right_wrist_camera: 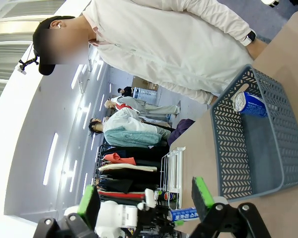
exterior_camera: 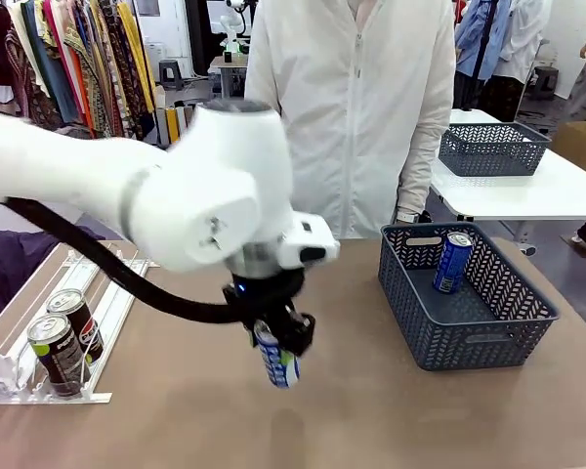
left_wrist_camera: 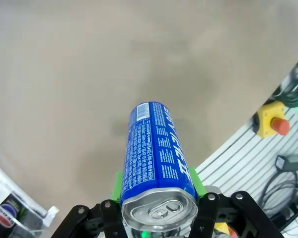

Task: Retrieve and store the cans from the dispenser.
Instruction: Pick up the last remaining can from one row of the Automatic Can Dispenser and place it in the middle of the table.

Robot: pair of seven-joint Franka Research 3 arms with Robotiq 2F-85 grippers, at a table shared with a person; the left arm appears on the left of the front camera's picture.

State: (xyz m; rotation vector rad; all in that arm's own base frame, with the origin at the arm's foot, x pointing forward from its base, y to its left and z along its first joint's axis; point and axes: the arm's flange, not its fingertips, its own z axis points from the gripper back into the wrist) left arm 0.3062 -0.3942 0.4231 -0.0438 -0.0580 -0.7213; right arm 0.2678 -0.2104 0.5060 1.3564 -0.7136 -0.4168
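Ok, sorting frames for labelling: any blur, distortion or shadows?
Front view: left arm's near housing soft, the held blue can slightly smeared. Left wrist view: can sharp, soft shadow on the table, its edge bowed by the lens. Right wrist view: rolled sideways, basket crisp.

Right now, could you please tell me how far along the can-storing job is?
Done: one blue slim drink can leans inside the dark grey mesh basket. In hand: the left gripper is shut on a second blue can above the table. Left: two black cans wait in the white-and-clear plastic dispenser rack.
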